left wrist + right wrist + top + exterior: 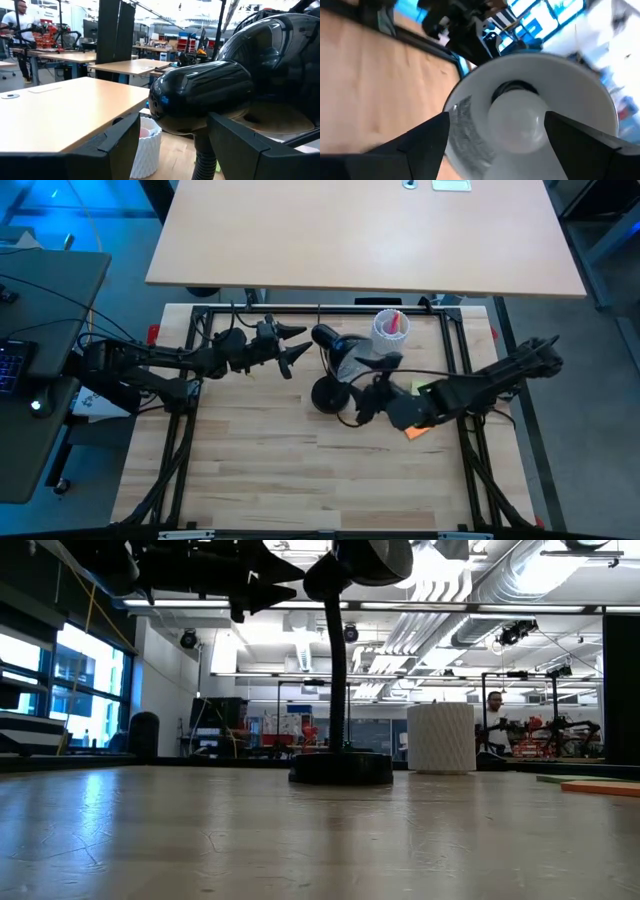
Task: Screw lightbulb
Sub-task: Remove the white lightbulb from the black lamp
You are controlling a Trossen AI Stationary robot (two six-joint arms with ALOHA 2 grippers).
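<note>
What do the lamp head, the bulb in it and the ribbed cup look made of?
Lamp head: glossy black shell, plastic or enamelled metal, mirroring the room. Lightbulb: matt white, frosted glass or plastic, no glare. Cup: white ribbed wall, probably plastic, possibly printed.

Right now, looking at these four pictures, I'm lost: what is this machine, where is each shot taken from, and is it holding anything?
It is a robot with two dark arms at a wooden table. One picture looks down from above, one looks level across the tabletop, and two come from cameras on the wrists. The left gripper is open beside the black desk lamp, near its head. The right gripper is open just below the shade, facing the lightbulb seated inside; it holds nothing. A white cup stands behind the lamp.
</note>
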